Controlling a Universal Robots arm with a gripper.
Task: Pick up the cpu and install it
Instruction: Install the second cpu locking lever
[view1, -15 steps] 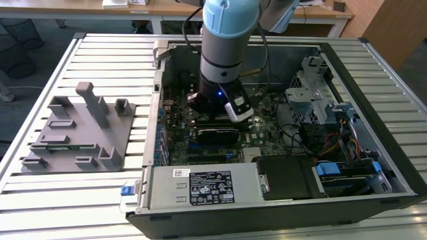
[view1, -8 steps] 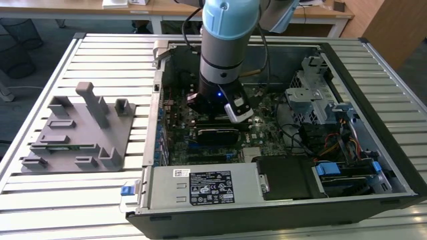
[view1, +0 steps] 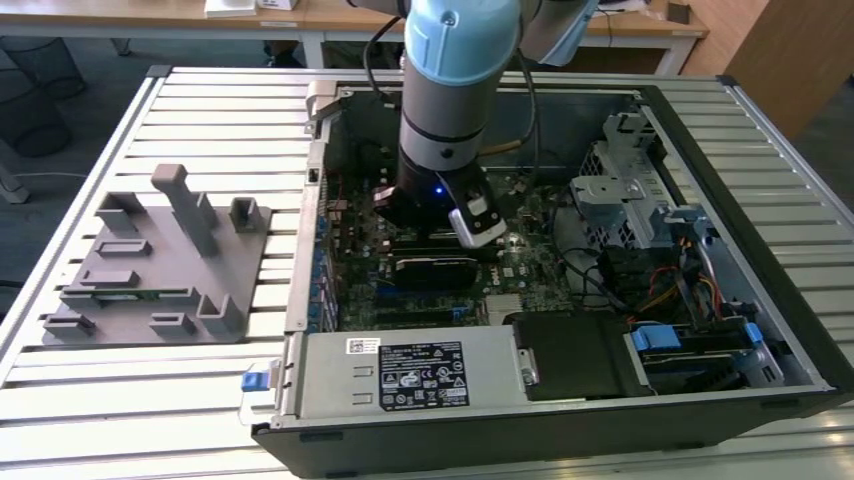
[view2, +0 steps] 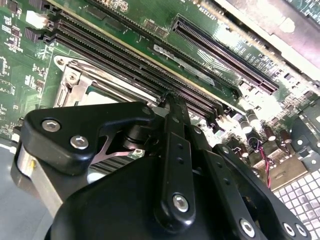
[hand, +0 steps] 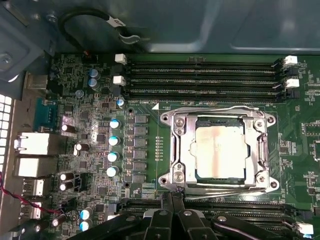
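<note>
Slatted metal table (view1: 160, 400) carrying one open computer case (view1: 747, 330); arm lowered inside. Chip (hand: 220, 152): lies flat in the metal-framed socket (hand: 175, 150) on the green board (hand: 100, 100), at twelve o'clock from the gripper (hand: 172, 197), just beyond its tips. Fingers (hand: 176, 196): narrow, tips together, holding nothing

You're looking at a robotics lab or workshop: an opened computer case (view1: 561, 270) lies on a slatted metal bench (view1: 200, 400), a grey fixture block (view1: 160, 260) sits just beside the case, and wooden desks (view1: 320, 20) and wire bins (view1: 34, 90) stand behind the bench.
</note>
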